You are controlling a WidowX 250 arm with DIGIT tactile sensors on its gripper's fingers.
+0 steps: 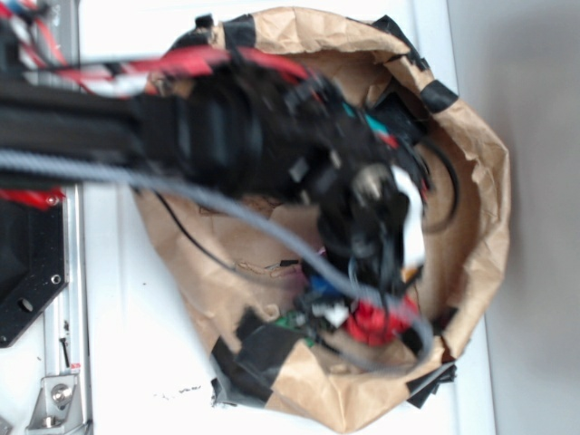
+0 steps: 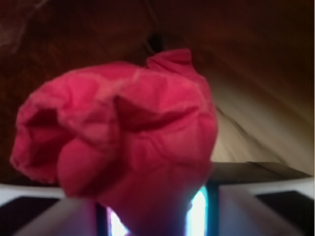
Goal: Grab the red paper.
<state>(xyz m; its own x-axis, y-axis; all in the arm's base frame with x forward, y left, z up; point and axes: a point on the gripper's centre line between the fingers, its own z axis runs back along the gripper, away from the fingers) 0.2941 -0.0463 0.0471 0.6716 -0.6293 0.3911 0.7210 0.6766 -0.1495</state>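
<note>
The red paper (image 2: 123,142) is a crumpled bright red wad that fills most of the wrist view. Its lower part narrows down between my two fingers, which stand close on either side with thin strips of light beside it. My gripper (image 2: 156,221) is shut on the red paper. In the exterior view the red paper (image 1: 373,323) shows at the tip of my gripper (image 1: 362,306), low inside the brown paper bag (image 1: 480,199). The black arm covers much of the bag's inside.
The bag's crumpled brown walls, patched with black tape (image 1: 263,349), ring the gripper on all sides. A blue bit (image 1: 319,285), a green piece (image 1: 292,319) and a white scrap (image 1: 337,314) lie close by. A grey cable (image 1: 227,204) crosses the bag.
</note>
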